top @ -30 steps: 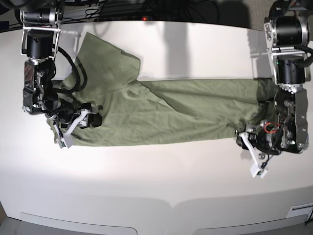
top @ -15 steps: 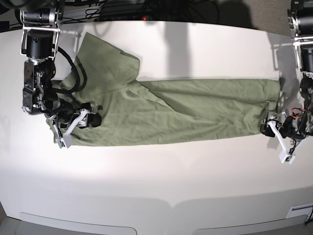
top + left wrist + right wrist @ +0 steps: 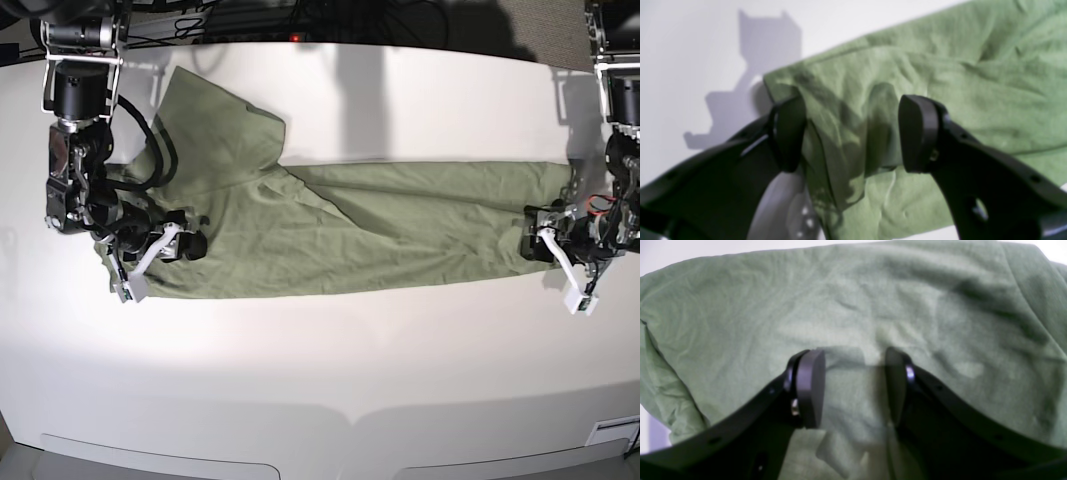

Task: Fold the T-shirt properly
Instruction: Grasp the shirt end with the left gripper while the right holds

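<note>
The sage-green T-shirt (image 3: 350,225) lies as a long, wrinkled band across the white table, with one sleeve (image 3: 215,125) sticking out toward the back left. My left gripper (image 3: 545,245) is at the shirt's right end. In the left wrist view (image 3: 853,133) its jaws stand wide apart, with a raised ridge of cloth (image 3: 840,140) between them near the shirt's corner. My right gripper (image 3: 185,240) rests on the shirt's left end. In the right wrist view (image 3: 853,386) its jaws are apart, with flat cloth (image 3: 873,306) showing between and beyond them.
The white table (image 3: 320,350) extends in front of the shirt. Its curved front edge (image 3: 350,415) runs along the bottom of the base view. Dark cables and equipment (image 3: 300,15) lie behind the table's back edge.
My left arm swung from in front of the shirt's right end out to the right, then back up onto the shirt's right edge. The right arm and the shirt have barely moved.
</note>
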### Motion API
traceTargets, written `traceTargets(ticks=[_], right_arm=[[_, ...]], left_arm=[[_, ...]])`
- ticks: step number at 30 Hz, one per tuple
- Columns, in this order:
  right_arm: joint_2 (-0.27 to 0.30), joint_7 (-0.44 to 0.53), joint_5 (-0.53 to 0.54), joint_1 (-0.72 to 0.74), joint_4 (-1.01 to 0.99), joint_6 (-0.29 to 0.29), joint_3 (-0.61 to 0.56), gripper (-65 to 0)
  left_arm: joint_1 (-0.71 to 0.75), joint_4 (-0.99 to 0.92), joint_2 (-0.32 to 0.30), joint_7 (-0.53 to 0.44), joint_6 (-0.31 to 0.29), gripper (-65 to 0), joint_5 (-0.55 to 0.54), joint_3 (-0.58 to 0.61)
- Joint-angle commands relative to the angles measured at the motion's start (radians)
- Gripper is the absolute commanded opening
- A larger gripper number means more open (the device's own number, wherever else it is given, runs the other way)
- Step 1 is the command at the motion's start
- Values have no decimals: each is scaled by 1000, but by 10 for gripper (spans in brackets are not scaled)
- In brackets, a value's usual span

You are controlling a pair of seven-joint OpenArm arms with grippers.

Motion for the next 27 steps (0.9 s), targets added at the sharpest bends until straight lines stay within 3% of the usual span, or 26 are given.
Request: traceTargets(ticks=[1, 10, 14, 20, 27], right_arm=[[14, -77, -74, -8, -8, -39, 0, -349], [14, -76, -74, -8, -8, -39, 0, -349], [14, -76, -74, -8, -8, -39, 0, -349], [14, -76, -74, -8, -8, -39, 0, -349], [14, -77, -74, -8, -8, -39, 0, -349]], left_arm=[[-23, 15, -16, -26, -4, -234, -8, -6], [-22, 12, -16, -29, -4, -269, 47, -6], [-22, 12, -14, -29, -4, -374, 43, -6], [-22, 12, -2, -24, -4, -626, 41, -6], [-23, 13, 8, -20, -3, -650, 40, -6]])
